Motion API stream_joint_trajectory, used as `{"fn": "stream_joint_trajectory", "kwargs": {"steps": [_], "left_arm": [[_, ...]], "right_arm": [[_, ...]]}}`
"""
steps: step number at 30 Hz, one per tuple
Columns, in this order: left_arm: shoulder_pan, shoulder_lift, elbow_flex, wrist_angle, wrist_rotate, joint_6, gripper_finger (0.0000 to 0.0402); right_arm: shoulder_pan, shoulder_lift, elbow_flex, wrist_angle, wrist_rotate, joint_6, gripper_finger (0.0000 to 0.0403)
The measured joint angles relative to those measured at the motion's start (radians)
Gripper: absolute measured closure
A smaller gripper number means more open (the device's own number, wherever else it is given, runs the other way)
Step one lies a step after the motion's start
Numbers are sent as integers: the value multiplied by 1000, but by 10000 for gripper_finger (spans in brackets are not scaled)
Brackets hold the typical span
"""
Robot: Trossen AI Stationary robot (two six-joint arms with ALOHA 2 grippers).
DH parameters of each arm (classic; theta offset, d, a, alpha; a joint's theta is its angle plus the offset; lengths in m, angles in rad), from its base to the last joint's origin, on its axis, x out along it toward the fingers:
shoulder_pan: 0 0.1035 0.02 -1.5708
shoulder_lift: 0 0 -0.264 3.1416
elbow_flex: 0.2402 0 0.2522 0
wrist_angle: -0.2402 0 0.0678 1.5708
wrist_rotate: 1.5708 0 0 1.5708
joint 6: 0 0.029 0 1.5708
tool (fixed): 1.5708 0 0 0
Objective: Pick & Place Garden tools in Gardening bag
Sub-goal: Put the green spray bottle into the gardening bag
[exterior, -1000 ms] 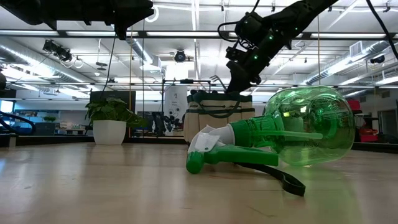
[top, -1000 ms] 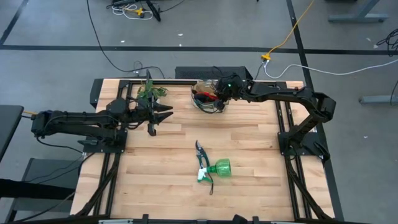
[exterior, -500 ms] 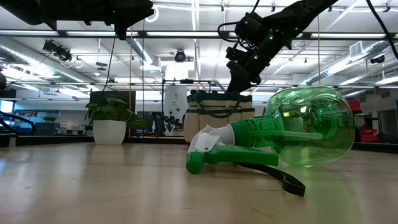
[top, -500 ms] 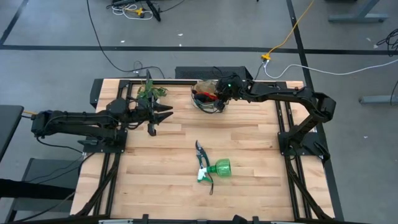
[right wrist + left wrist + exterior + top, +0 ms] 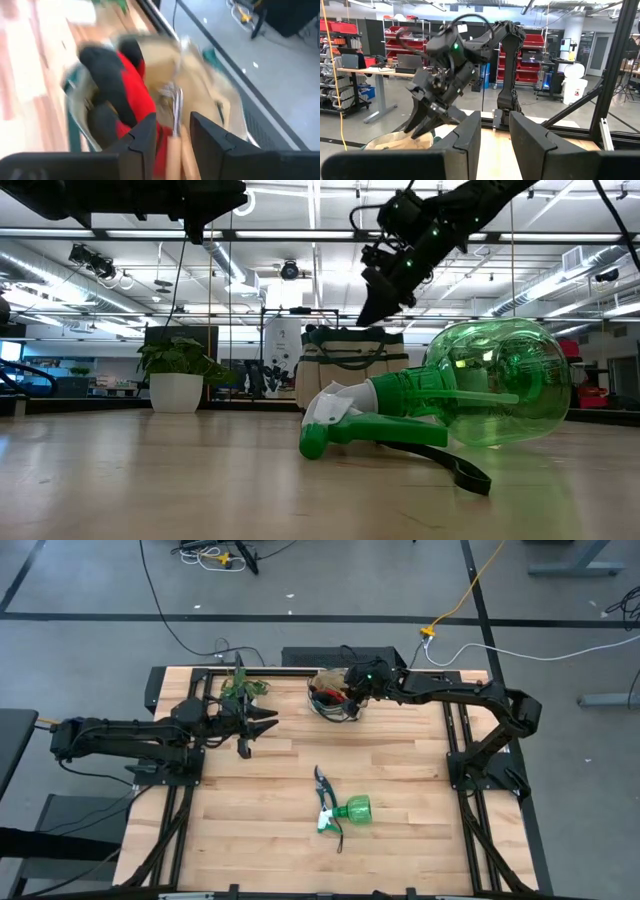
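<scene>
Nearest, a clear green plastic spray bottle (image 5: 352,811) with a white trigger lies on its side on the wooden tabletop (image 5: 400,770), across dark-handled pruning shears (image 5: 322,781). Farther back, the beige canvas gardening bag (image 5: 331,695) with dark green trim holds black-and-red gloves (image 5: 122,95) and a wooden-handled tool (image 5: 172,150). The right pincer (image 5: 375,298) hangs just above it, fingers parted and empty; the left pincer (image 5: 262,722) waits beside, slightly open.

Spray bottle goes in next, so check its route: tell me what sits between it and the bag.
Nothing visible on the table. The spray bottle lies on the shears, with bare wood up to the bag. The right gripper hangs over the bag's mouth; the potted plant stands off to the side.
</scene>
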Motion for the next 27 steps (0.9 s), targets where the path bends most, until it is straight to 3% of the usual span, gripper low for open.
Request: {"fn": "stream_joint_trajectory", "kwargs": {"steps": [12,27], "left_arm": [[-1,0,0,-24,0,-1,294],[-1,0,0,-39,6,-8,294]], "right_arm": [[116,-41,38,-55,-3,31,300],[363,-65,38,-217,-76,299,301]]}}
